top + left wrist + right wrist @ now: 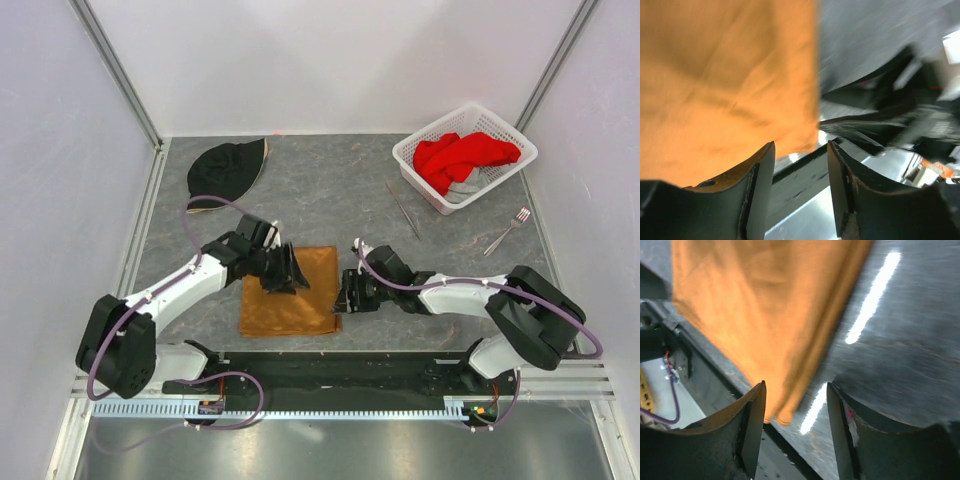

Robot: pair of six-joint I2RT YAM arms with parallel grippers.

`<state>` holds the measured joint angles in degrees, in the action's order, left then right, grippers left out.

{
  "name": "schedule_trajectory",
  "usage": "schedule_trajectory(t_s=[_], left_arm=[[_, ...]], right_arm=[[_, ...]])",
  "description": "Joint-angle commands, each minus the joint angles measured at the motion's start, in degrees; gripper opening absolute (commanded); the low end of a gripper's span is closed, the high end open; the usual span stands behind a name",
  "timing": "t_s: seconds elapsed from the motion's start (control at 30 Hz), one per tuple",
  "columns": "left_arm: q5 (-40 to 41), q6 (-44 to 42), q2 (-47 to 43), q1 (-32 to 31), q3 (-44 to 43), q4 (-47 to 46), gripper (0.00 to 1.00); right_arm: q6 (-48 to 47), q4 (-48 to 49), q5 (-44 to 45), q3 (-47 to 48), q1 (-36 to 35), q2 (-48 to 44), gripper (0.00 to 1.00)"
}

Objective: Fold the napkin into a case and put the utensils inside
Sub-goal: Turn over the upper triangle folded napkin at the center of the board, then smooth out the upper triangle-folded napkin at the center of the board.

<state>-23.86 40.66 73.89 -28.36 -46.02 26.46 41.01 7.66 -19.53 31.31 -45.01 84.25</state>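
The orange-brown napkin [290, 295] lies folded to an oblong on the grey table, near the front edge. My left gripper [292, 274] is open and empty, over the napkin's upper middle; the cloth [715, 75] fills the upper left of the left wrist view. My right gripper [345, 295] is open and empty at the napkin's right edge; its doubled corner [782, 415] shows between the jaws in the right wrist view. The thin grey knife-like piece [404, 210] lies right of centre. The silver fork [508, 230] lies far right, below the basket.
A white basket [420, 160] with a red cloth [462, 158] and a grey cloth stands at the back right. A black hat [225, 170] lies at the back left. The black base rail [340, 372] runs along the table's front edge.
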Motion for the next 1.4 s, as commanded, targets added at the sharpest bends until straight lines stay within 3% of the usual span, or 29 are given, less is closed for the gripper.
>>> schedule_trajectory(t_s=[0.0,0.13,0.37,0.53,0.73,0.9,1.1,1.2,1.23,1.37], left_arm=[[-3.5,3.4,-3.6,0.0,3.7,-5.9,0.52],[-2.6,2.2,-3.6,0.1,3.3,-5.5,0.52],[-1.5,-0.1,-4.0,0.8,0.3,-2.0,0.52],[-1.5,-1.0,-4.7,1.9,-1.0,-0.8,0.53],[-1.5,-1.1,-5.2,2.3,-0.7,-0.4,0.53],[-2.1,-0.9,-5.5,2.7,0.0,-0.4,0.53],[-1.6,-0.9,-6.8,4.4,-0.5,0.7,0.53],[-2.2,-1.0,-6.9,5.8,-0.3,0.8,0.53],[-2.3,-1.1,-6.7,6.1,-0.5,0.7,0.53],[-3.1,-1.1,-6.0,7.3,-1.1,0.2,0.53]], right_arm=[[2.2,4.3,-1.3,1.9,-5.4,2.9,0.61],[3.5,1.4,2.7,3.1,-9.1,4.9,0.60],[3.6,-5.7,12.2,-0.1,-9.1,0.8,0.53],[3.1,-2.7,9.2,-0.8,-9.5,1.8,0.50],[3.5,-1.2,8.6,-0.5,-11.8,1.4,0.61],[3.1,-2.0,9.8,-0.9,-13.4,3.8,0.61],[2.8,-9.4,18.6,-3.0,-12.7,1.4,0.41],[3.5,-9.9,19.1,-4.2,-10.5,0.6,0.16],[3.8,-10.4,19.2,-4.7,-9.6,0.4,0.01],[4.4,-12.0,20.9,-6.4,-3.2,-1.9,0.00]])
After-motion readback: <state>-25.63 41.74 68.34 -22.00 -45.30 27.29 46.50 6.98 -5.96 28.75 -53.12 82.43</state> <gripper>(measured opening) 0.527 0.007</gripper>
